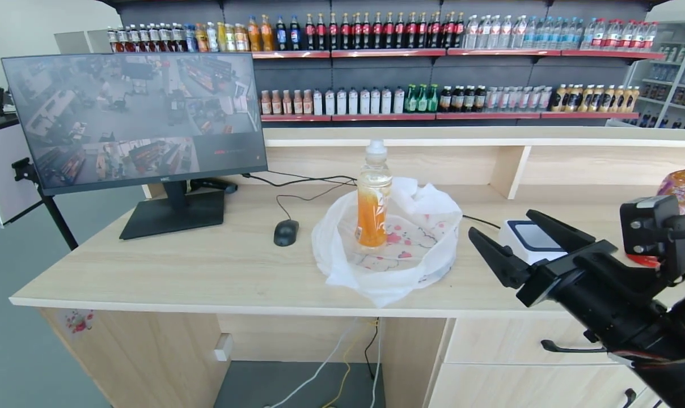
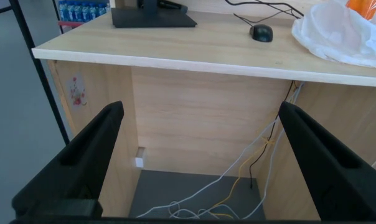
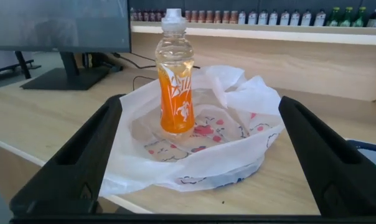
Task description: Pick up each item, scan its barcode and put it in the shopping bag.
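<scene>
Bottle point(image 1: 373, 198): clear, white cap, orange lower half; upright inside white shopping bag point(image 1: 396, 266) on surface point(image 1: 206, 272), ahead of right gripper point(image 1: 500, 222), untouched. Right jaws: spread wide, empty. Left gripper point(image 2: 200, 109): jaws released wide, empty.

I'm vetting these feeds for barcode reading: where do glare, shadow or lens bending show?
Head view: wide-angle bending, the counter edge and back shelves slant and curve toward the sides; only a faint shadow under the mouse. Right wrist view: even light on the bottle, the white shopping bag bright. Left wrist view: shade beneath the counter.
</scene>
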